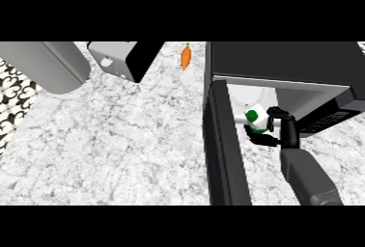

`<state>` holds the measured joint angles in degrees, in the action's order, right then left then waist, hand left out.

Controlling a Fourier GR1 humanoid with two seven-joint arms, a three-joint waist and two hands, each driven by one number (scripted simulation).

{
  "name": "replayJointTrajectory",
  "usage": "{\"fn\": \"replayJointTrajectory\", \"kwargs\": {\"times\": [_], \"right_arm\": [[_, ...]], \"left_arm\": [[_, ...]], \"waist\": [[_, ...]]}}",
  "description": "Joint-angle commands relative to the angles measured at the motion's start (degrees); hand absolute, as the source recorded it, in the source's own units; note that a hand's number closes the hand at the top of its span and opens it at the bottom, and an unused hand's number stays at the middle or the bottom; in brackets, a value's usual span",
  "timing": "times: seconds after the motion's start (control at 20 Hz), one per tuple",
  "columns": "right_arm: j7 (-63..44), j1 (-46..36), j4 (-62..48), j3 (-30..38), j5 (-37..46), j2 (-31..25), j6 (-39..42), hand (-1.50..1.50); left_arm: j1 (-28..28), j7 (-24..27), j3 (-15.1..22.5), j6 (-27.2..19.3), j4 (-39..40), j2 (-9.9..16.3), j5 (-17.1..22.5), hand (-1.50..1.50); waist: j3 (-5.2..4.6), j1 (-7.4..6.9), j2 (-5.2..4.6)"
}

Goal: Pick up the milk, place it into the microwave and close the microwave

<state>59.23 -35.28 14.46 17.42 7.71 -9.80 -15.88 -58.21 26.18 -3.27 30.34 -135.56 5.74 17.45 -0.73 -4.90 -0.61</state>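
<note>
Marble counter (128, 140) carries one microwave (285, 62), door (224, 144) open, and one carrot (186, 56); the right hand (274, 126) curls around one milk carton (257, 116) inside.

You won't find any readable text, number or brand here. The milk (256, 116) carries only a green round mark with no letters you can make out, and the microwave (285, 62) keypad (329, 119) shows pale specks too small to read.
</note>
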Motion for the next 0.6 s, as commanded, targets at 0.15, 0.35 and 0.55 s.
{"fn": "replayJointTrajectory", "kwargs": {"times": [0.15,0.35,0.55], "right_arm": [[-10.0,-11.1,0.0,-0.6,1.5,-8.1,-3.3,1.5],[-9.0,-9.5,1.5,-0.6,0.7,-8.4,-3.9,1.5],[-8.9,-8.5,2.7,-1.0,0.4,-7.5,-5.8,1.5]], "left_arm": [[1.5,-0.6,-0.7,0.4,-0.2,1.2,1.4,-1.5],[1.6,-1.6,-0.6,-0.2,-0.8,1.2,1.5,-1.5],[3.4,-1.5,-2.0,-0.5,-0.2,1.9,1.6,-1.5]], "waist": [[0.79,-4.82,-2.47],[0.92,-5.5,-2.82],[0.87,-5.82,-2.92]]}}
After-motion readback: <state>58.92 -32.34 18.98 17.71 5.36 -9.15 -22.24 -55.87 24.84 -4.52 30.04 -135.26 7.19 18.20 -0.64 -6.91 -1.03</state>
